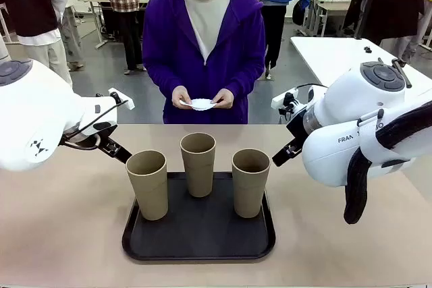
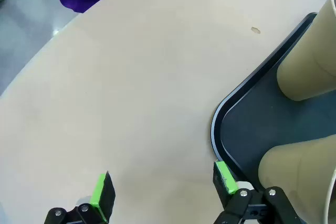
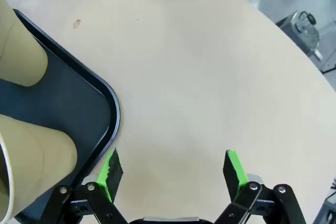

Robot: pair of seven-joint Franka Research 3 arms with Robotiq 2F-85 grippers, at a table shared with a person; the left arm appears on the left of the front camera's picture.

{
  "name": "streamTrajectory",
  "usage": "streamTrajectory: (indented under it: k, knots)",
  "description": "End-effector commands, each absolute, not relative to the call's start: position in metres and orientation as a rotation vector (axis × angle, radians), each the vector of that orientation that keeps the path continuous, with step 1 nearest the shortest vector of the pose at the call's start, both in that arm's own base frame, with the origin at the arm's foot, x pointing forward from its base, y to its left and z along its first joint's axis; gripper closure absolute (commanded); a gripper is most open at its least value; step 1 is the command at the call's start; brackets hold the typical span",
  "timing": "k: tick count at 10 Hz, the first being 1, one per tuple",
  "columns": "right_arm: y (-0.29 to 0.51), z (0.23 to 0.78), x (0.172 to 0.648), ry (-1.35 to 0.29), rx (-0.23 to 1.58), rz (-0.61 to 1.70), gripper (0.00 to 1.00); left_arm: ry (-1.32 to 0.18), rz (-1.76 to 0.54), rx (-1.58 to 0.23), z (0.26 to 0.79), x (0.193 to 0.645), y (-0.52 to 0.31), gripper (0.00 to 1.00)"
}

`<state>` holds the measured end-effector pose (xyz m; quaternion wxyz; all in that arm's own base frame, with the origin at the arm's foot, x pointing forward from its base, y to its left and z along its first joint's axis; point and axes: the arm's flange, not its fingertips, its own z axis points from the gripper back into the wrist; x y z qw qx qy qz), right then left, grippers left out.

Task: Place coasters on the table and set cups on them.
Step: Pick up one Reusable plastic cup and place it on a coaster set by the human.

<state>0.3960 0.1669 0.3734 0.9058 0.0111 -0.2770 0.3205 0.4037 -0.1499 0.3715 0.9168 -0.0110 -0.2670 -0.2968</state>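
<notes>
While the person's hands [image 1: 223,98] hold the coasters [image 1: 201,104] beyond the tray [image 1: 199,242], my left gripper [image 2: 163,181] and right gripper [image 3: 173,167] hover either side of it, fingers spread and empty, flanking three upright cups [image 1: 198,166] standing on it.

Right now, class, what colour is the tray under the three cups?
The tray is black; the front view shows it best.

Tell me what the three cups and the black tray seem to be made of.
The cups: matte tan, thin-walled, no shine; perhaps paper or fibre composite. The tray: black, smooth, faint sheen along its raised rim; probably plastic.
</notes>
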Motion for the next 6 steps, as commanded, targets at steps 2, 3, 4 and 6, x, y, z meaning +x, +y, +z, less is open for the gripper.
streamTrajectory:
  k: [2,3,4,6]
  knots:
    - [0.1669,0.3734,0.3960,-0.572,0.023,0.662,0.00,-0.550,-0.611,-0.023,0.3715,0.4037,-0.1500,0.00]
    - [0.1669,0.3734,0.3960,-0.572,0.023,0.662,0.00,-0.550,-0.611,-0.023,0.3715,0.4037,-0.1500,0.00]
    - [0.1669,0.3734,0.3960,-0.572,0.023,0.662,0.00,-0.550,-0.611,-0.023,0.3715,0.4037,-0.1500,0.00]
    - [0.1669,0.3734,0.3960,-0.572,0.023,0.662,0.00,-0.550,-0.611,-0.023,0.3715,0.4037,-0.1500,0.00]
